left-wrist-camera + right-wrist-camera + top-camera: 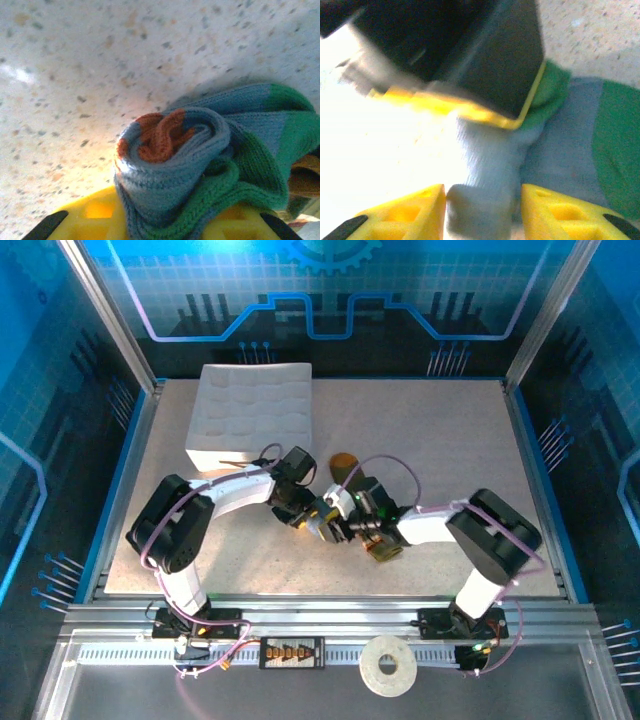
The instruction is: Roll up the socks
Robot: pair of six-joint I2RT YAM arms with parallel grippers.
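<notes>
The grey-blue sock [170, 170] is rolled into a tight coil with its orange cuff [160, 137] at the core and its green toe [295, 125] trailing to the right. My left gripper [162, 222] is shut on this roll, and the knit bulges over both yellow fingers [85, 220]. My right gripper [482, 210] stands open around a fold of the same sock [485, 170], close to the left gripper's black body [470, 50]. In the top view both grippers [305, 515] [338, 528] meet mid-table. The olive sock's orange end [343, 462] and striped end [385, 552] show on either side of the right arm.
A white gridded tray [250, 415] lies at the back left of the speckled table [450, 440]. A roll of tape [388, 665] and a small dark block [292, 652] sit on the front rail. Blue walls enclose the table on three sides.
</notes>
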